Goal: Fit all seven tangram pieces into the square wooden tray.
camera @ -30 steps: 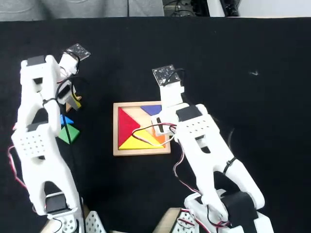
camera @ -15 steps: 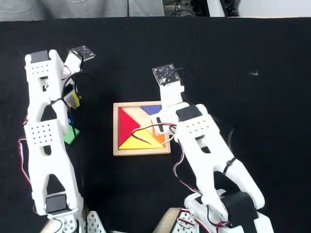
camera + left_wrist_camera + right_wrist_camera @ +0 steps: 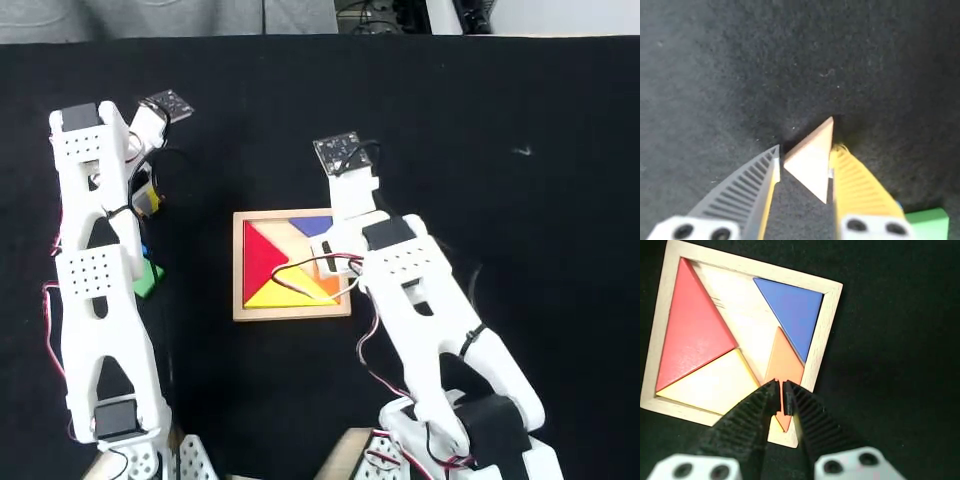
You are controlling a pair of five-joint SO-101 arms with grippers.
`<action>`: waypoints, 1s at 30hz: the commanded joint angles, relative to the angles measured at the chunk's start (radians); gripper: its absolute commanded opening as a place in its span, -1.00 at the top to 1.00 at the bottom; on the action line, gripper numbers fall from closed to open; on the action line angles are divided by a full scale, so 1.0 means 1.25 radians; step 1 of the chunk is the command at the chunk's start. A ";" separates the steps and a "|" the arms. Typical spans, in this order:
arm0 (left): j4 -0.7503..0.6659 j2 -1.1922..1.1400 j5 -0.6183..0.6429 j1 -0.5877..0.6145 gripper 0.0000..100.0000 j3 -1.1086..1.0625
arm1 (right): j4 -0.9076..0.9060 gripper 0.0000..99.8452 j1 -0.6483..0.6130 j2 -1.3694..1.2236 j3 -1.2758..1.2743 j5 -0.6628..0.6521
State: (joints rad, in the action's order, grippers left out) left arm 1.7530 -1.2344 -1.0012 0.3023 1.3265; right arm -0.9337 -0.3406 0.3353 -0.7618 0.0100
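The left claw is closing on a small pale wooden triangle. It is closing on the piece across its side edges, and one sharp corner pokes out past the fingertips, so the triangle's length runs along the line of the claw. In the high view this claw hangs near the tabletop's left edge, with a green piece on the cloth just beside it, toward the near edge.

The tray sits around the middle of the tabletop, to the right of the pale triangle and well apart from it. The coming move turns on that one relation. The piece has to travel right, away from the left edge, and will probably need turning to match a gap.

Inside the tray lie a red triangle, a yellow triangle, a blue triangle and a narrow orange parallelogram. A strip of bare wood between the red and blue ones is the open room.

The right claw is all but shut, holds nothing, and has its tips over the orange parallelogram near one tray corner. Whether they touch it is unclear. That arm is nearer the tray, and I judge it could crowd the left arm's approach.

No brand, label or writing can be read on the pieces, tray or arms.
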 commanded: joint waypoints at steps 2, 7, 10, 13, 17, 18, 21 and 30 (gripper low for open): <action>0.006 0.005 0.015 0.012 0.65 0.040 | 0.015 0.98 0.014 0.035 0.003 -0.007; 0.007 0.005 0.023 0.010 0.84 0.039 | 0.015 0.98 0.014 0.035 0.003 -0.009; 0.007 0.009 0.028 0.008 0.82 0.028 | 0.015 0.98 0.014 0.035 0.003 -0.009; 0.007 0.018 0.043 -0.007 0.82 -0.012 | 0.015 0.98 0.014 0.035 0.003 -0.009; 0.007 0.101 0.091 -0.029 0.82 -0.068 | 0.015 0.98 0.020 0.035 0.003 -0.009; 0.007 0.135 0.103 -0.039 0.82 -0.094 | 0.015 0.98 0.028 0.035 0.003 -0.009; 0.007 0.268 0.174 -0.069 0.82 -0.204 | 0.015 0.98 0.070 0.040 0.007 -0.009; 0.005 0.729 0.568 -0.204 0.82 -0.690 | 0.016 0.98 0.195 0.041 0.029 -0.007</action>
State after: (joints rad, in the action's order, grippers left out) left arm 1.7453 -0.6145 -0.5117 0.1396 0.7035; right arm -0.9337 -0.1580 0.3368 -0.7618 0.0054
